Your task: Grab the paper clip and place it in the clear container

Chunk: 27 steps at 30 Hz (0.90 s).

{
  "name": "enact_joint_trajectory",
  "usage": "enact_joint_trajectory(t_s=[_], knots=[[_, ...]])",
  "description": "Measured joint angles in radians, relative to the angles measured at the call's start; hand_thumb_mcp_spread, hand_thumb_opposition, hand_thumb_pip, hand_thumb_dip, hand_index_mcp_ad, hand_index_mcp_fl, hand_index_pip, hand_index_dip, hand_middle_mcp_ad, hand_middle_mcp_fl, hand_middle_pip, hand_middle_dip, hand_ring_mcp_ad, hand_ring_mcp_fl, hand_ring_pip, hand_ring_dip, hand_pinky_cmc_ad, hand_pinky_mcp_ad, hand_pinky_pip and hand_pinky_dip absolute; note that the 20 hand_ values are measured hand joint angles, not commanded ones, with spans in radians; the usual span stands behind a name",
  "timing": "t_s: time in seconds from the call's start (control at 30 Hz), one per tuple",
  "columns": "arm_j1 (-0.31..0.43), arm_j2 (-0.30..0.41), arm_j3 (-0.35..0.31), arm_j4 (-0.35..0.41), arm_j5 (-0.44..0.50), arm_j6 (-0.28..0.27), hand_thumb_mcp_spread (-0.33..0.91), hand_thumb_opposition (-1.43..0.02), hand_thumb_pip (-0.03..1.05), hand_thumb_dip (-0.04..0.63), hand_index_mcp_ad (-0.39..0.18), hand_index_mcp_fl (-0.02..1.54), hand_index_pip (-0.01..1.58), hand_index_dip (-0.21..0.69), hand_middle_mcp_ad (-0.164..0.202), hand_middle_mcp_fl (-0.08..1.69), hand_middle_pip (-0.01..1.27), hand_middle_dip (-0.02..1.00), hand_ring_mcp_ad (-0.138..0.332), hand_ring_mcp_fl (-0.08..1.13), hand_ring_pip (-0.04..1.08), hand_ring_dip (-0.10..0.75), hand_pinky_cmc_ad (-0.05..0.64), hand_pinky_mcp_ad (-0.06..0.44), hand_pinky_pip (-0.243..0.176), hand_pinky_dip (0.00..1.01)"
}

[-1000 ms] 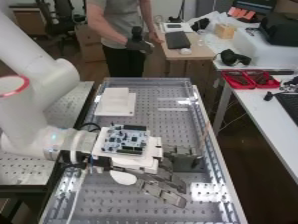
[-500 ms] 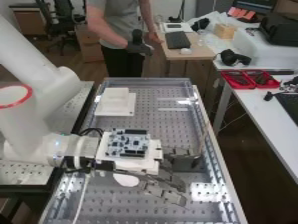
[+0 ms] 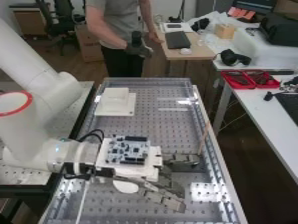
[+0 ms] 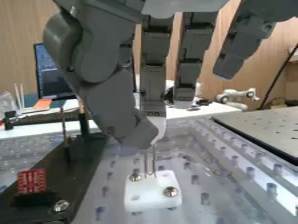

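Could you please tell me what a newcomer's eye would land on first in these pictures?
Probably the big white arm coming in from the high view's left, with a bare circuit board sitting on top near its end. Next would come the dark grey robot hand, looming large in the wrist view above a small white block with shiny screws and two thin upright wires.

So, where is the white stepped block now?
In the high view, the block lies near the far left corner of the bench, beyond the circuit board.
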Motion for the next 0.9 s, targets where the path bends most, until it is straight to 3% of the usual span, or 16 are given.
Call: enact_joint_trajectory(t_s=[0.9], knots=[[0.000, -0.009, 0.002, -0.008, 0.008, 0.009, 0.60, -0.97, 0.73, 0.347, -0.154, 0.10, 0.19, -0.176, -0.066, 0.55, 0.73, 0.78, 0.037, 0.44, 0.10, 0.541, 0.394, 0.251, 0.051, 0.16]])
